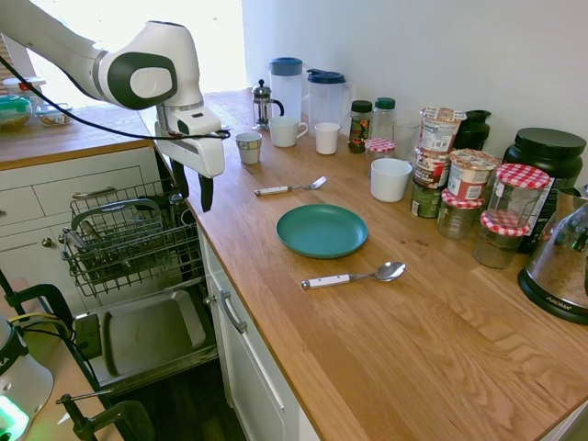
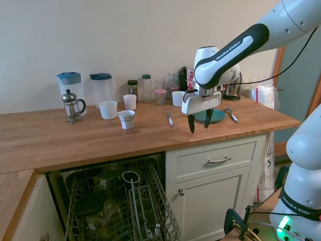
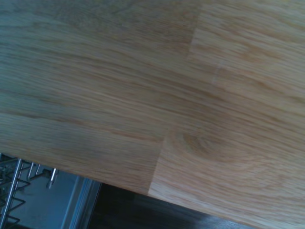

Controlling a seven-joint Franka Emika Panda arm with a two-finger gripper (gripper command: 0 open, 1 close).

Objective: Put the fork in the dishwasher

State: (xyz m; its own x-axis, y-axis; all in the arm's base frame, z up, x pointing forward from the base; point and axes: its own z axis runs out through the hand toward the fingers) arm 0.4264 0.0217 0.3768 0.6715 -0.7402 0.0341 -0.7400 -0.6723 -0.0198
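The fork (image 1: 289,187) (image 2: 169,119), white-handled with silver tines, lies flat on the wooden counter between the mugs and the teal plate (image 1: 322,230). My gripper (image 1: 195,193) (image 2: 199,121) hangs above the counter's front edge, a short way from the fork's handle end. It points down, open and holding nothing. The dishwasher stands open below the counter, its wire rack (image 1: 129,239) (image 2: 120,211) pulled out and its door (image 1: 147,331) dropped flat. The wrist view shows only bare counter wood (image 3: 157,95) and a corner of the rack (image 3: 14,186).
A white-handled spoon (image 1: 354,276) (image 2: 231,114) lies beside the plate. Mugs (image 1: 285,131), a small cup (image 1: 248,147), a French press (image 1: 265,103), jugs and several jars (image 1: 469,175) line the back wall. A white bowl (image 1: 390,179) stands near the jars.
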